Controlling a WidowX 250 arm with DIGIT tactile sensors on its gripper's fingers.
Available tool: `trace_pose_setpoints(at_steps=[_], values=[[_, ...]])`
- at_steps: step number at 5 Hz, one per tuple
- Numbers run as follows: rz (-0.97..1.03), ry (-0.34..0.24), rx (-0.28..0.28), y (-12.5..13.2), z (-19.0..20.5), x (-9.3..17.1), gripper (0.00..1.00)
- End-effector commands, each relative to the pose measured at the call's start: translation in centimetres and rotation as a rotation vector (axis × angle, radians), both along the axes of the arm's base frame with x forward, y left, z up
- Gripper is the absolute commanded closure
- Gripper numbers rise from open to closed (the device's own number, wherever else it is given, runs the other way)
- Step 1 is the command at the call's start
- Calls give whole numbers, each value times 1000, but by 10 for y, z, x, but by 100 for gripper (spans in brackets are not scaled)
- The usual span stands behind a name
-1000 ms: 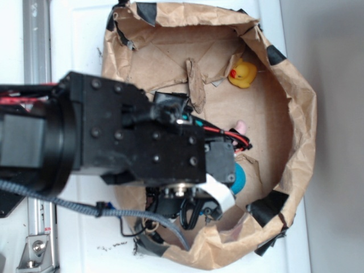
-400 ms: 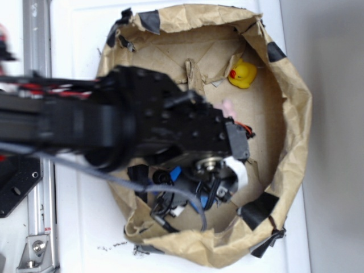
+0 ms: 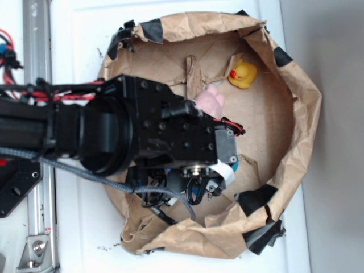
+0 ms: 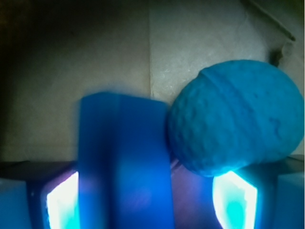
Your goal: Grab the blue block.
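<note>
Your blue block [image 4: 124,162] stands between the jaws in the wrist view, closer to the left-hand jaw, rising up out of the gap and blurred by nearness. The blue ball [image 4: 233,119] presses against its right edge, sitting over the right-hand jaw, so both things crowd the same opening. The jaws look spread, with bright gaps on either side of the block, but you cannot tell from these pictures whether the pads touch it.

Judge the block as light and stiff, with flat sides that should take a firm pinch; its face looks smooth here, so expect some slip if you squeeze only a corner. Take it across the two long flat sides, low down and centred, and keep the ball out of the pinch, since it is round and will likely roll or wedge the block askew.

Under the jaws lies brown paper [image 3: 267,122], creased and soft, so the block may tilt if pushed. From outside, the gripper [image 3: 196,182] hangs inside the crumpled paper nest, whose walls rise close below and to the right. The yellow duck [image 3: 243,74] sits well apart beyond the jaws; a pink toy [image 3: 209,101] lies just beside the arm.
</note>
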State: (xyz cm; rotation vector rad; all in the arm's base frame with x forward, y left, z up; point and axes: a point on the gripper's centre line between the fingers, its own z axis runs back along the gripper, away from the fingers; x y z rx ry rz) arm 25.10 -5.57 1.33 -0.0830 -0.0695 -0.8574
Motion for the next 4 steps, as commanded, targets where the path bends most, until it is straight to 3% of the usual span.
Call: trace_pose_setpoints(at_steps=[1,2,3,4], values=[[-102,32,-72,-37,6,-32,0],[-77,36,-66,-41,-2,-28,88],[-32,32,-47,-39,-11,-17,100],[-3,37,-37,-36,-16,-12,100]])
